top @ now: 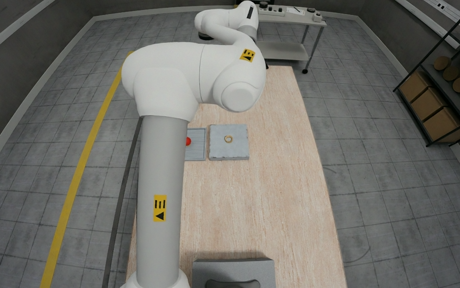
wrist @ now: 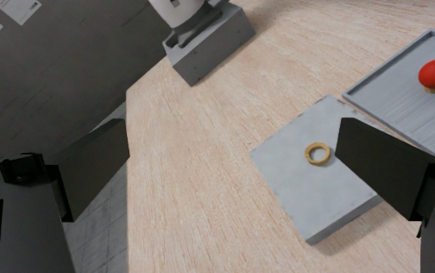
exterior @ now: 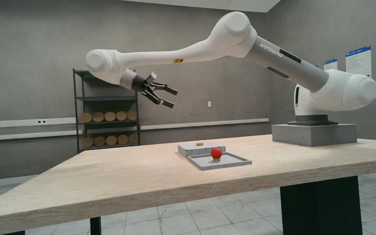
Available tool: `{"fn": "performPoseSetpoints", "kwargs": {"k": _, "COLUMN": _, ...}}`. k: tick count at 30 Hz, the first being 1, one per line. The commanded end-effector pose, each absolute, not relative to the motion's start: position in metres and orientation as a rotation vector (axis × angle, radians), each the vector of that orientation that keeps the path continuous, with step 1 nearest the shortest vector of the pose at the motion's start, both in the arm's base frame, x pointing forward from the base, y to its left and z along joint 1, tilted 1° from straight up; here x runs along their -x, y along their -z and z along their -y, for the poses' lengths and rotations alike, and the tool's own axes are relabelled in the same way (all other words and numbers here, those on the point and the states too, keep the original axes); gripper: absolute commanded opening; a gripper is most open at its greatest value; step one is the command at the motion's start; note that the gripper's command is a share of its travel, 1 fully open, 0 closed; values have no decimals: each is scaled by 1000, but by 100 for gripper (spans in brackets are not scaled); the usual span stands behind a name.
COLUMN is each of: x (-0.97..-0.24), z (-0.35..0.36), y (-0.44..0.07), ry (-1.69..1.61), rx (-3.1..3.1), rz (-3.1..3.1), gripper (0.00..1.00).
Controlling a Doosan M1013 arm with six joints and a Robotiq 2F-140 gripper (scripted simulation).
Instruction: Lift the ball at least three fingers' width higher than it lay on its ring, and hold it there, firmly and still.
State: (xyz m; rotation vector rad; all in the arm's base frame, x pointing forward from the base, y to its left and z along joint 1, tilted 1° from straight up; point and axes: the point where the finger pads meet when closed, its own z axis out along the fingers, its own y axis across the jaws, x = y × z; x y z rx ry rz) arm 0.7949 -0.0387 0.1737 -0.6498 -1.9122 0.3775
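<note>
Overhead, gripper (exterior: 171, 97) spread fully wide, holding nothing, well above the red ball (exterior: 216, 153), ball on its ring (exterior: 216, 159) in the tray (exterior: 235, 161).

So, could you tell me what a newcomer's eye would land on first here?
Probably the big white arm stretched high over the wooden table, its gripper wide open and holding nothing. Next, the red ball on its ring in the grey tray, beside a block bearing another ring.

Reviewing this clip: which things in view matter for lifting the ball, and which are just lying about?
Job:
red ball
its ring
shallow tray
gripper, open, high above the table

Lying about:
raised block with spare ring
shelf rack
grey cart
</note>
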Motion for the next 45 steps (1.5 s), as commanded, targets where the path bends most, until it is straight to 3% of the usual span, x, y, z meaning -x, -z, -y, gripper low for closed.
{"fn": "performPoseSetpoints", "kwargs": {"k": 1, "x": -795, "z": 39, "y": -175, "ry": -376, "rx": 650, "rz": 1914, "gripper": 100}}
{"fn": "performPoseSetpoints", "kwargs": {"k": 21, "x": -794, "z": 32, "y": -170, "ry": -394, "rx": 677, "rz": 1936, "gripper": 100}}
{"fn": "performPoseSetpoints", "kwargs": {"k": 45, "x": -746, "z": -126, "y": -67, "ry": -463, "rx": 1457, "rz": 2313, "gripper": 100}}
